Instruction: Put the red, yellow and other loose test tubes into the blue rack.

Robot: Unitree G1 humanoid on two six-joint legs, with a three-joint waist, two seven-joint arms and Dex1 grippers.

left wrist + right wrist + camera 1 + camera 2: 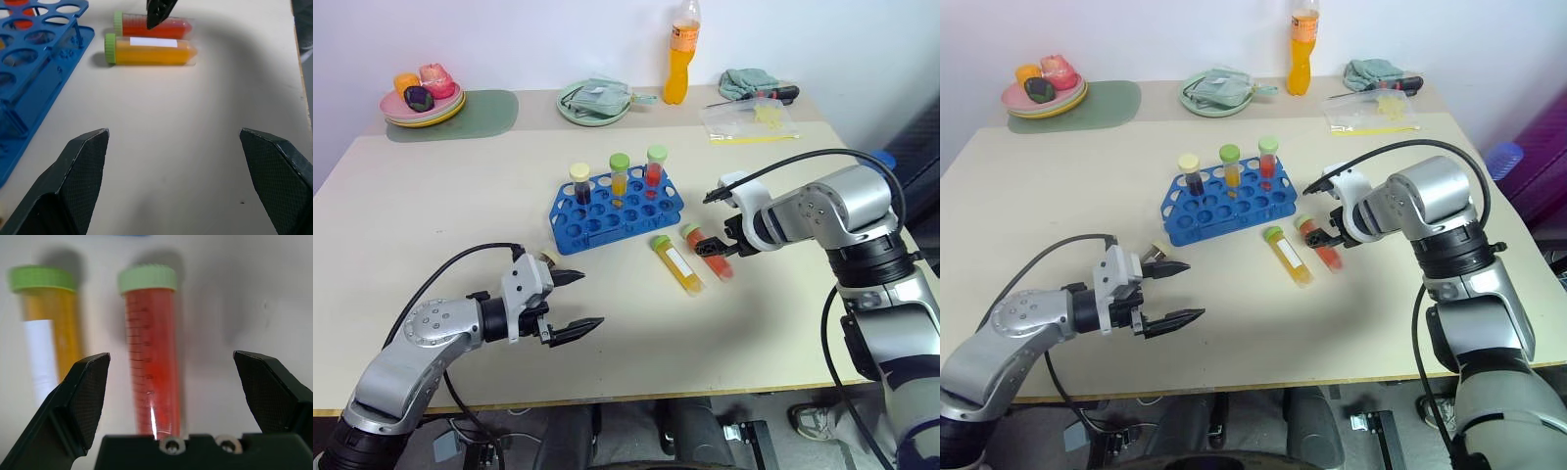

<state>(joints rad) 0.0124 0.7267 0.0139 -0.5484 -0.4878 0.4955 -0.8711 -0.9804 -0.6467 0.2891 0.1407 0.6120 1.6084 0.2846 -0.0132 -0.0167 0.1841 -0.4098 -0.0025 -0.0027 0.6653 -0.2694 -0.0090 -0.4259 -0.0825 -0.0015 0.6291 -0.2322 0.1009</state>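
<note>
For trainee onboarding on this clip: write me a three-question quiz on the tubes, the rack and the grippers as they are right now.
1. True or false: the right gripper, open, hangs over the red tube lying on the table.
2. How many tubes stand upright in the blue rack?
A) one B) three C) five
3. Fill in: the yellow tube lies flat beside the red one, on the side towards the ____ gripper.

Key: 1 true. 2 B. 3 left; the left gripper is open over bare table, holding nothing.
</note>
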